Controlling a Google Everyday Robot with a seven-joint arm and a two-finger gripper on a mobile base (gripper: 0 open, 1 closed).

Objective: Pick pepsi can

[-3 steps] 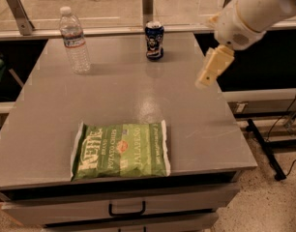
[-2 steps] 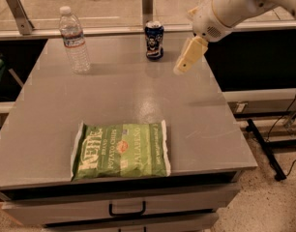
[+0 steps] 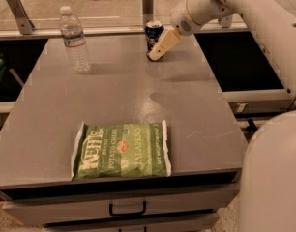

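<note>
The pepsi can (image 3: pixel 152 34) is a small dark blue can with a silver top. It stands upright at the far edge of the grey table (image 3: pixel 124 95), near the middle. My gripper (image 3: pixel 159 49) hangs from the white arm that reaches in from the upper right. Its cream fingers (image 3: pixel 163 43) sit right in front of the can and cover its lower right part. I cannot tell whether they touch the can.
A clear plastic water bottle (image 3: pixel 75 40) stands at the far left of the table. A green bag of Kettle jalapeño chips (image 3: pixel 121 151) lies flat near the front edge. A vertical post (image 3: pixel 147 4) and a rail run behind the table. My white base (image 3: pixel 271 178) fills the lower right.
My gripper has moved left from beyond the table's right side to just in front of the can. The can, bottle and chips have not moved.
</note>
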